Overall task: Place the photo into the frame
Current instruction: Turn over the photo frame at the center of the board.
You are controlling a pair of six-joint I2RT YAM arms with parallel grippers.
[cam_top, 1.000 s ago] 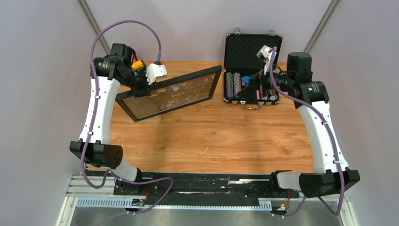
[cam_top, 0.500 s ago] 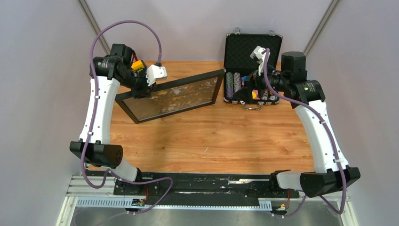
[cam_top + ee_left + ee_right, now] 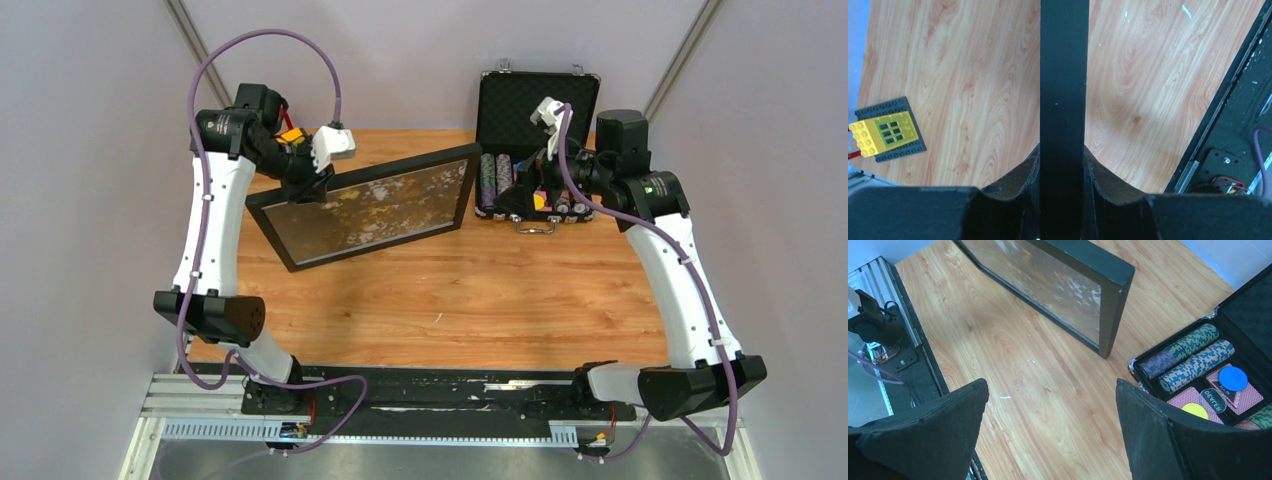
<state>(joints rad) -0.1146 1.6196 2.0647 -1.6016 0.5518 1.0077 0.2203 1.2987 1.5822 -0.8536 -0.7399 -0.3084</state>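
My left gripper (image 3: 1063,162) pinches the frame's (image 3: 378,243) black rail, upper left, with the photo (image 3: 365,205) showing inside. My right gripper (image 3: 1052,390) is spread wide, upper right, beside the chip case (image 3: 538,100).

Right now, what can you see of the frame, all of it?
The frame is a large rectangle of thin, deep black rails; the photo, mottled orange and white, shows in its opening. It hangs tilted over the far left of the table. The left tool is shut on its upper rail; whether its lower edge touches the table is unclear.
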